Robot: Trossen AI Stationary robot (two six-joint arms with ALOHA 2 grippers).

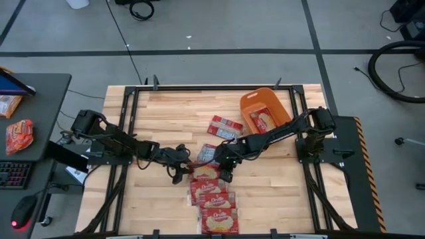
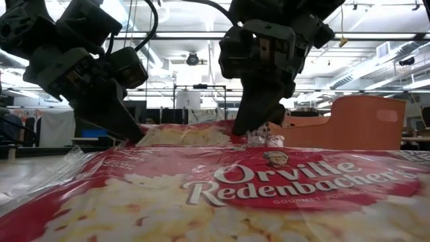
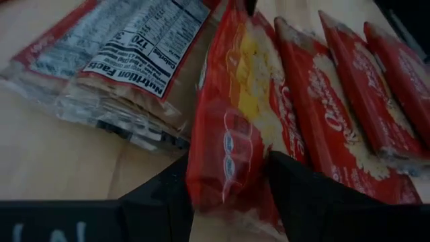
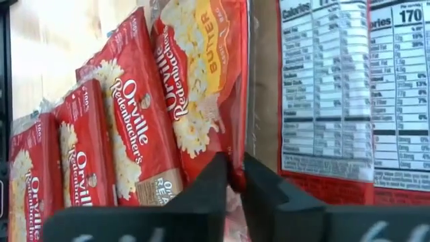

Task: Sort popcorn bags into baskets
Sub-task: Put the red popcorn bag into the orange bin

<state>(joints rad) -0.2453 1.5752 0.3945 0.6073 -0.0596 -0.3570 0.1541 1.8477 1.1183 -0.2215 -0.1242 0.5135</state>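
Several red popcorn bags lie flat in a column near the table's near edge. The farthest bag of that column sits between my two grippers. My left gripper is partly closed on its left end and my right gripper nearly shut on its right end. Just beyond, a bag lies face down, showing its white nutrition label. Another red bag lies farther off. The orange basket stands on the table at far right with one bag inside. My left gripper holds the bag's left short end, pinched between its two fingers. They come low and slanting from the table's left. The bag stands tilted on its long edge in the hold. My right gripper pinches the thin sealed edge at the same bag's right end between nearly closed fingers. They slant down from the table's right, and only the edge reaches in.
The face-down bag lies close beside the held one, and the other bags of the column overlap it on the near side. A black frame borders the table. On a side desk to the left lies an orange-red snack pouch.
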